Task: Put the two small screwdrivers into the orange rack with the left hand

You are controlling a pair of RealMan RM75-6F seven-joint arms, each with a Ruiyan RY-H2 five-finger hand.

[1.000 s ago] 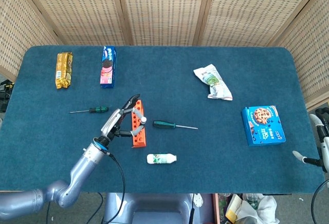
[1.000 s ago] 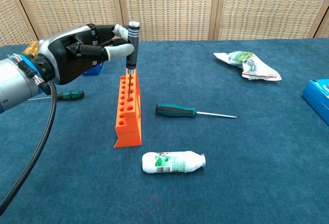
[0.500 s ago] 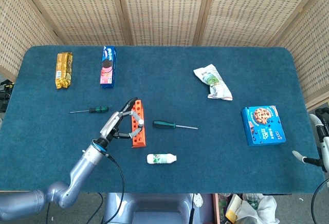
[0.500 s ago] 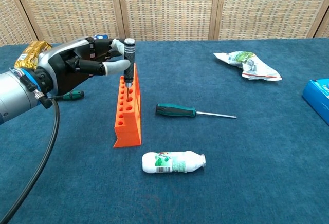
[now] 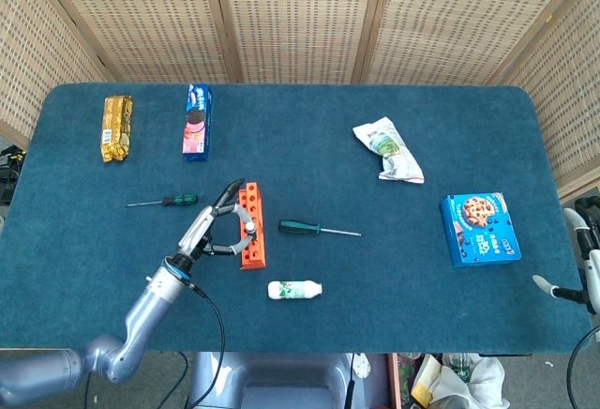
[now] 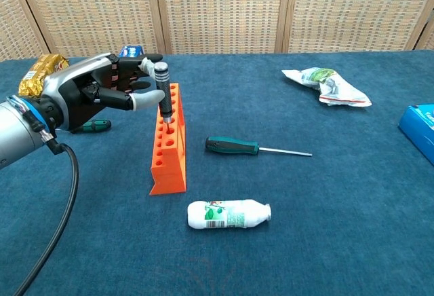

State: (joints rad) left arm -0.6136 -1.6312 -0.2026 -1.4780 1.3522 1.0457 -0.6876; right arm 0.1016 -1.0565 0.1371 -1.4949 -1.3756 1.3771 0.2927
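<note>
The orange rack [image 6: 168, 151] [image 5: 253, 239] stands on the blue table, left of centre. My left hand [image 6: 95, 96] [image 5: 214, 228] is just left of the rack. It pinches a small black-handled screwdriver [image 6: 162, 88] upright, with the tip at a hole in the rack's near half. A second small screwdriver with a green handle [image 5: 174, 201] [image 6: 93, 125] lies on the table left of the rack, partly hidden behind my hand in the chest view. Only a sliver of my right hand [image 5: 561, 289] shows off the table's right edge, and its fingers are unclear.
A larger green-handled screwdriver [image 6: 234, 146] lies right of the rack. A small white bottle [image 6: 229, 214] lies in front of it. Snack packs [image 5: 117, 128] [image 5: 197, 121] sit at the back left. A crumpled bag [image 5: 388, 151] and a blue cookie box [image 5: 480, 229] are on the right.
My left hand has come down and a little nearer with the black-handled screwdriver. Its tip has moved from above the rack's near half down to a hole.
</note>
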